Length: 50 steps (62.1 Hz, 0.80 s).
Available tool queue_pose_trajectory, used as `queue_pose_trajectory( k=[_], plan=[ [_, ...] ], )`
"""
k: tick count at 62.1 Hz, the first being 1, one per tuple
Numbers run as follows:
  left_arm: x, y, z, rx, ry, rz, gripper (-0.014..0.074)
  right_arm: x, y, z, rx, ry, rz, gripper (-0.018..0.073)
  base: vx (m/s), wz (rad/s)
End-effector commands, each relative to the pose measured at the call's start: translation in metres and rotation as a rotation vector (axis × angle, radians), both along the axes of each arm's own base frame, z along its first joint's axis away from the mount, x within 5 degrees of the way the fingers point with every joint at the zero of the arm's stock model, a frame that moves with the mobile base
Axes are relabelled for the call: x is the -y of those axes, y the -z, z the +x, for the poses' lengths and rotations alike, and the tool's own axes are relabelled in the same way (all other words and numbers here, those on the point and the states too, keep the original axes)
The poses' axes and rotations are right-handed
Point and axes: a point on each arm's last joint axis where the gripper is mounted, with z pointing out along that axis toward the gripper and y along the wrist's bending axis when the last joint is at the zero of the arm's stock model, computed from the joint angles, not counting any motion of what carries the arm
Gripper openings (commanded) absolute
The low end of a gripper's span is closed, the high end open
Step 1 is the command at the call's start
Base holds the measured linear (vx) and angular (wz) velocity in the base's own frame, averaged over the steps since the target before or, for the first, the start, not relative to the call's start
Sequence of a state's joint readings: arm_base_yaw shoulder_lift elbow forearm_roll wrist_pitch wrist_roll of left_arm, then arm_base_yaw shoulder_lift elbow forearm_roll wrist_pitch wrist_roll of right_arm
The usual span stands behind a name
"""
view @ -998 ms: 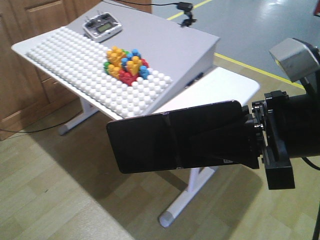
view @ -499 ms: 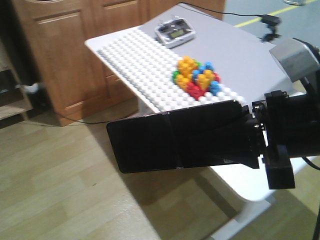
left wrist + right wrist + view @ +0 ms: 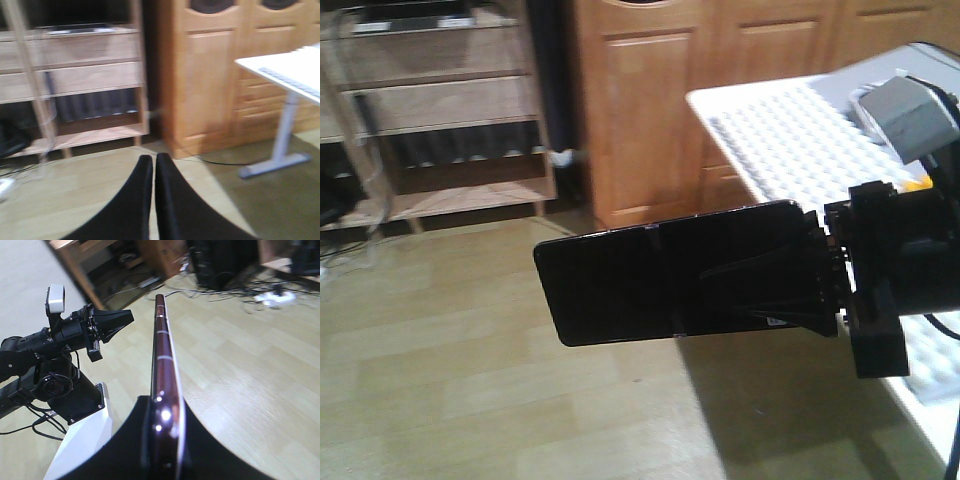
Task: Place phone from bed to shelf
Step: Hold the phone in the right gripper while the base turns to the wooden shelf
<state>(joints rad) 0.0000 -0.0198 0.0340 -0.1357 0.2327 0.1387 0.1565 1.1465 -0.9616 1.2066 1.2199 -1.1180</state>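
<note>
Closest to me, the right gripper (image 3: 162, 405) has its two black fingers (image 3: 760, 290) pinching the phone (image 3: 620, 285) flat between them, one pad on each broad face. Most of the slab sticks out past the fingertips, held up in the air on its long edge. It is thin and glossy black with rounded corners, and a faint seam crosses its face just beyond the fingertip. A small white sticker peeks out at its lower edge beside the finger. Seen edge-on from the wrist, its rim shines dark pinkish-red with pale bands across it. The left gripper (image 3: 152, 157) hangs off to one side of the phone and touches nothing. Its curved black fingers are pressed together with only a hairline slit between them. Below both sets of jaws lies a pale wood-plank floor (image 3: 470, 380). Farther ahead of the phone's free end stands the shelf (image 3: 90, 50), built of light planks with dark compartments. Beside it are a brown wooden cabinet (image 3: 660, 110) and a white table (image 3: 705, 98) carrying a studded white board (image 3: 790, 140).
</note>
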Motion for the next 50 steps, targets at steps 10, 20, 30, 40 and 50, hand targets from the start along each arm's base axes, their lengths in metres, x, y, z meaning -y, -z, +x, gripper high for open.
queue_pose_trajectory(
  k=[10,20,30,40,50],
  plan=[
    [-0.0005,-0.0061,0.0005,0.076,-0.006,-0.014,0.0001,-0.0022,-0.0187,-0.0102,0.01,-0.057,0.099,-0.0004,0.2,0.72],
    [-0.0005,-0.0061,0.0005,0.076,-0.006,-0.014,0.0001,-0.0022,-0.0187,-0.0102,0.01,-0.057,0.099,-0.0004,0.21,0.62],
    [-0.0005,-0.0061,0.0005,0.076,-0.006,-0.014,0.0001,-0.0022,-0.0187,-0.0102,0.01,-0.057,0.099,-0.0004,0.22,0.49],
    [-0.0005,-0.0061,0.0005,0.076,-0.006,-0.014,0.0001,-0.0022,-0.0187,-0.0102,0.01,-0.057,0.099,-0.0004,0.25,0.37],
    [-0.0005,-0.0061,0.0005,0.076,-0.006,-0.014,0.0001,-0.0022,-0.0187,-0.0102,0.01,-0.057,0.099,-0.0004,0.27,0.28]
  ],
)
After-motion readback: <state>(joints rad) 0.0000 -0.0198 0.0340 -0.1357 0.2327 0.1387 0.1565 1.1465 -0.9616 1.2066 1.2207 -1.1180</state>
